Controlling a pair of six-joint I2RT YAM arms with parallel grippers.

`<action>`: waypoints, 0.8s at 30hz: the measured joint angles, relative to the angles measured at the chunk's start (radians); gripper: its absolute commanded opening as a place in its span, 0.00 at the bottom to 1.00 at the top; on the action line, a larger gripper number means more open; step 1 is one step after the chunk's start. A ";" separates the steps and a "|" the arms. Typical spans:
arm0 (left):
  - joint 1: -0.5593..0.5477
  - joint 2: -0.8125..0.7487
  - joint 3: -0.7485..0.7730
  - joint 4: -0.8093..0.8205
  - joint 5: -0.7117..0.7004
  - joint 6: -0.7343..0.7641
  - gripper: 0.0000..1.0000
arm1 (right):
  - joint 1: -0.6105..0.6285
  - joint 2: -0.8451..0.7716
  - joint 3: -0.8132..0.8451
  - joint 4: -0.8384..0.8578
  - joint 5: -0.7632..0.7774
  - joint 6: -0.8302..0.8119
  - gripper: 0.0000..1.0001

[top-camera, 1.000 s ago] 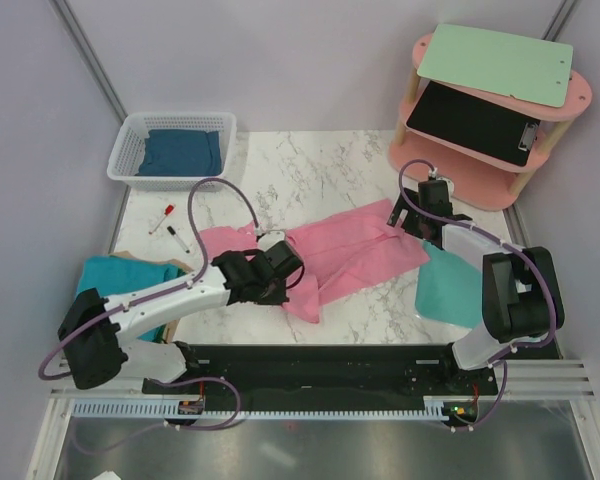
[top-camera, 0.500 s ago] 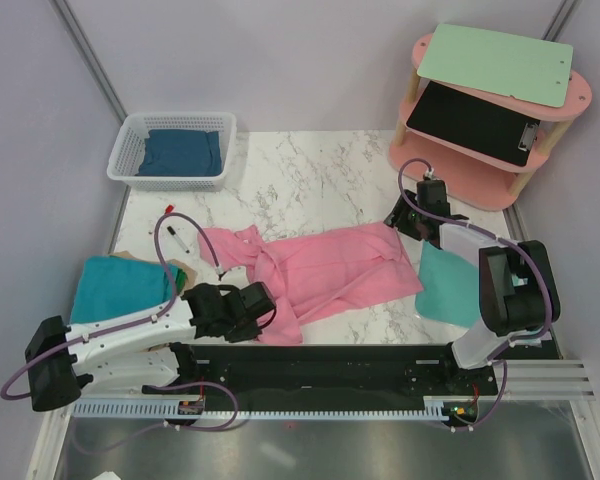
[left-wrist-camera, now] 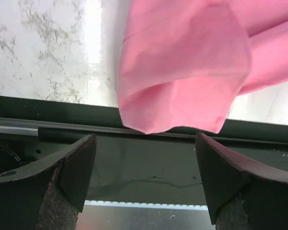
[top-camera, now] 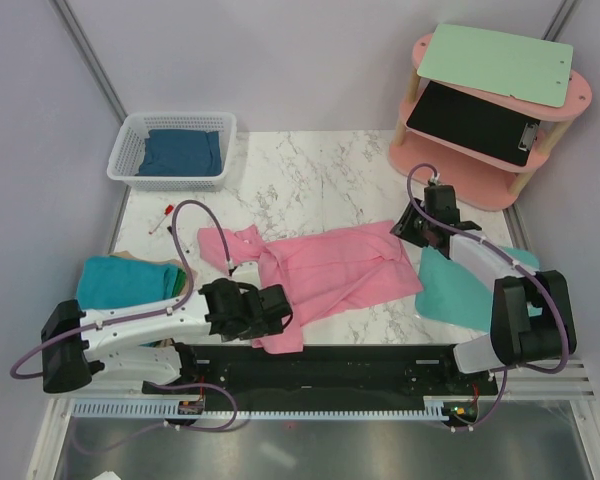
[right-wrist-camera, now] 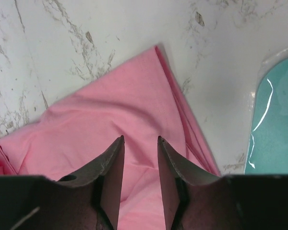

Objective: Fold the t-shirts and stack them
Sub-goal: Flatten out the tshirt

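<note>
A: Well, what changed?
B: Left gripper [left-wrist-camera: 145,138] let go, fingers spread; the pink shirt [top-camera: 330,275] now lies spread, reaching the table [top-camera: 310,180] edge, ready for folding.
A: Right gripper [right-wrist-camera: 140,140]?
B: Narrowing over the shirt's corner; whether it grips, unclear

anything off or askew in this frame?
Yes. The pink t-shirt lies crumpled and diagonal on the table. Its near corner hangs past the marble edge over the black base plate, just ahead of the open left tool. Nothing looks spilled or damaged.
</note>
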 measured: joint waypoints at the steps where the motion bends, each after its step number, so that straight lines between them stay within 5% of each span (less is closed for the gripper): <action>1: 0.000 0.017 0.021 -0.003 -0.014 0.000 0.90 | 0.000 -0.008 -0.010 -0.005 0.000 -0.001 0.40; 24: -0.001 0.093 0.105 -0.055 -0.127 0.004 0.98 | 0.000 0.070 -0.084 -0.038 0.017 -0.012 0.36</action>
